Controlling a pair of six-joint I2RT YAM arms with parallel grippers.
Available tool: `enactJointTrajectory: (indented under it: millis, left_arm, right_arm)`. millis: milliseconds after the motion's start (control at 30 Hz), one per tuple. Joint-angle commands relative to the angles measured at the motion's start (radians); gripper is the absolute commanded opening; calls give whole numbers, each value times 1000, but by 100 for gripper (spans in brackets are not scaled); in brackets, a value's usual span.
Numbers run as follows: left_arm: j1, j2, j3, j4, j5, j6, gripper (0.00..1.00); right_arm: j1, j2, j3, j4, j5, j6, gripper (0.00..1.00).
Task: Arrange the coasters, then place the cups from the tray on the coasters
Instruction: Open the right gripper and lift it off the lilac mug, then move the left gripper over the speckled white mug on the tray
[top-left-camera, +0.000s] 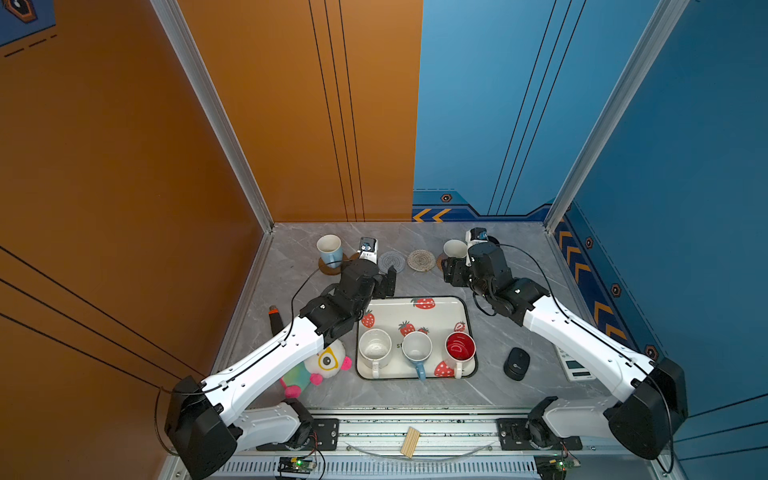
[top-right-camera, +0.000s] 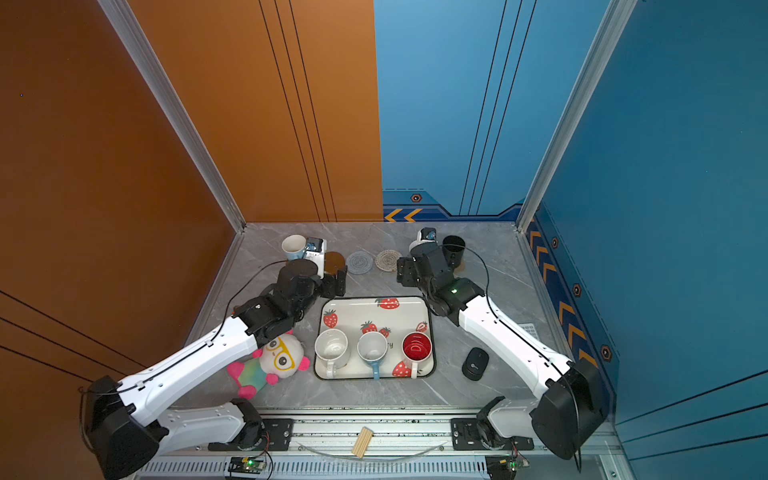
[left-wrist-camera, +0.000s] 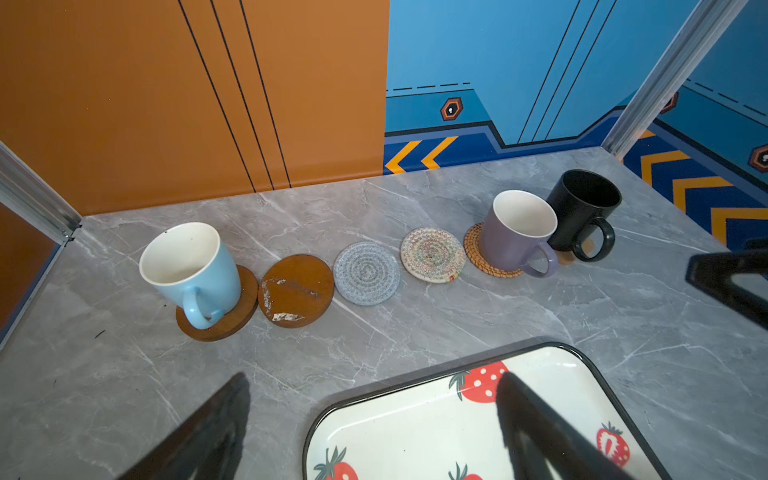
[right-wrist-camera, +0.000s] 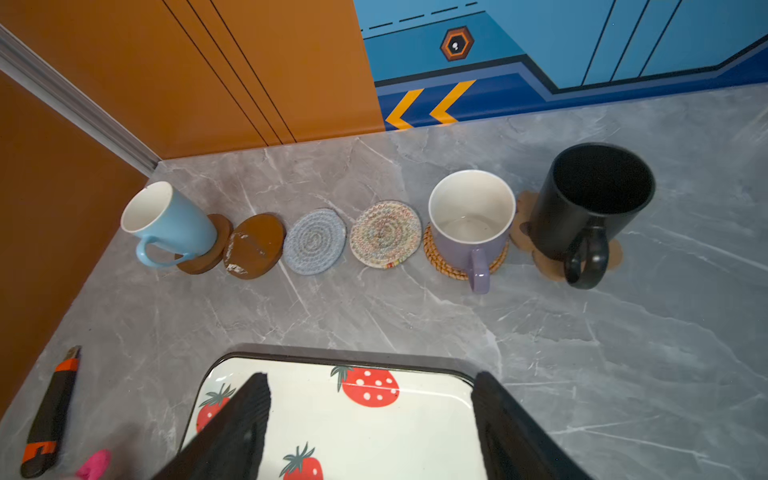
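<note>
Six coasters line the back of the table. A light blue cup (left-wrist-camera: 189, 270) stands on a brown disc (left-wrist-camera: 232, 316). The second brown disc (left-wrist-camera: 296, 291), the grey woven coaster (left-wrist-camera: 366, 273) and the cream woven coaster (left-wrist-camera: 432, 255) are bare. The lavender cup (right-wrist-camera: 471, 220) rests on the rattan coaster (right-wrist-camera: 440, 262), the black cup (right-wrist-camera: 594, 199) on the paw-shaped one (right-wrist-camera: 540, 257). The tray (top-left-camera: 436, 316) holds a speckled cup (top-left-camera: 375, 348), a light blue cup (top-left-camera: 417, 349) and a red-lined cup (top-left-camera: 460, 347). My left gripper (left-wrist-camera: 372, 380) and right gripper (right-wrist-camera: 370, 378) hang open and empty over the tray's far edge.
A plush toy (top-left-camera: 324, 363) and a utility knife (top-left-camera: 275, 320) lie left of the tray, under my left arm. A black mouse (top-left-camera: 516, 363) and a small white scale (top-left-camera: 575, 365) sit to its right. A wooden block (top-left-camera: 410, 441) lies on the front rail.
</note>
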Motion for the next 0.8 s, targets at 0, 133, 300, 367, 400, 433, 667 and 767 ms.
enactJointTrajectory:
  millis: [0,133,300,367,400,433,667,767]
  left_arm:
    - [-11,-6,63,-117,60,-8,93]
    - [-18,-40,78,-178,137,-5,92]
    - [-33,-108,80,-278,151,-9,92]
    - [-46,-140,83,-327,142,-26,91]
    - [-54,-154,83,-346,141,-36,91]
    - [-62,-170,80,-365,141,-47,90]
    - [-139,-241,85,-568,126,-116,88]
    - [-168,-260,89,-667,95,-154,87]
  right_arm:
    - [8,-32,-33,92,2,45,75]
    - [3,-42,-58,100,-1,49,76]
    - [-2,-38,-83,134,-46,52,76]
    - [-5,-31,-84,137,-58,52,76]
    - [-6,-27,-84,141,-62,52,76]
    - [-8,-21,-86,143,-68,52,76]
    - [-17,-4,-90,150,-95,50,76]
    - [-23,-2,-99,157,-94,50,76]
